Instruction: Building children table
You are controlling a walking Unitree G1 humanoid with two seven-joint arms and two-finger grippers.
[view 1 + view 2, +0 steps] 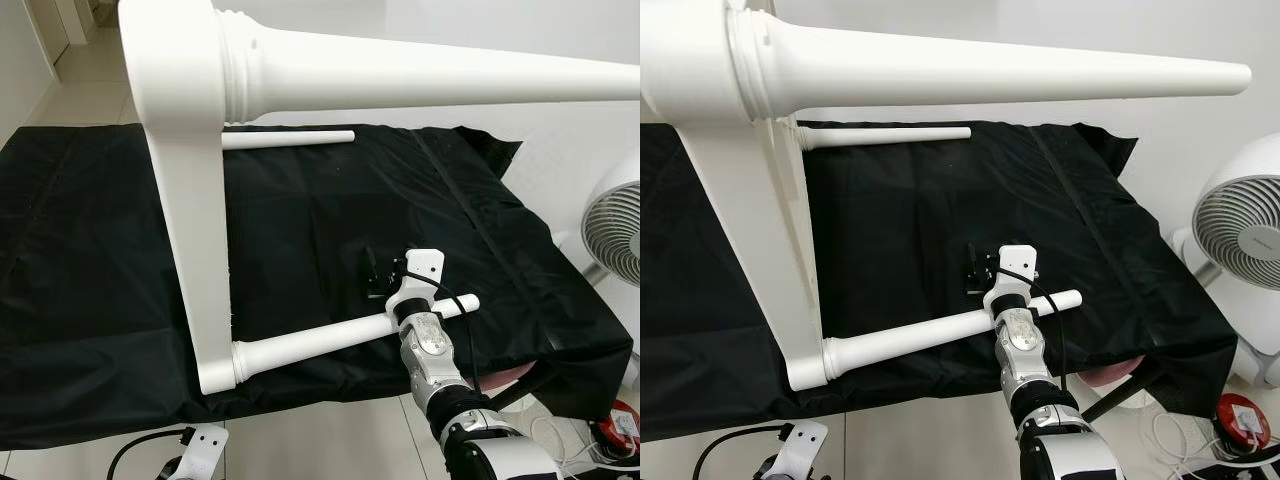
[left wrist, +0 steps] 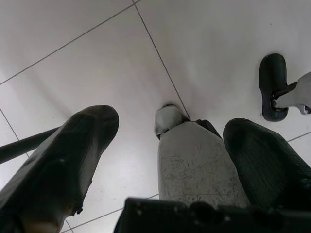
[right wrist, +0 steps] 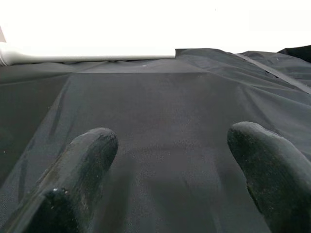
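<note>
A white children's table lies on its side on a black cloth (image 1: 90,250), its top (image 1: 185,200) standing on edge at the left. Three white legs stick out to the right: a high one (image 1: 450,80) close to the camera, a far one (image 1: 290,139) at the back, and a near one (image 1: 320,343) low above the cloth's front edge. My right gripper (image 1: 378,272) reaches just past the near leg, its wrist over that leg. It is open, with only black cloth between its fingers (image 3: 82,165). My left gripper (image 2: 172,128) hangs open over the floor.
A white fan (image 1: 615,230) stands on the floor to the right of the cloth. Below it lie a red object (image 1: 1240,420) and white cables. Under the left gripper are pale floor tiles (image 2: 97,58), a grey part (image 2: 194,165) and a black wheel (image 2: 272,87).
</note>
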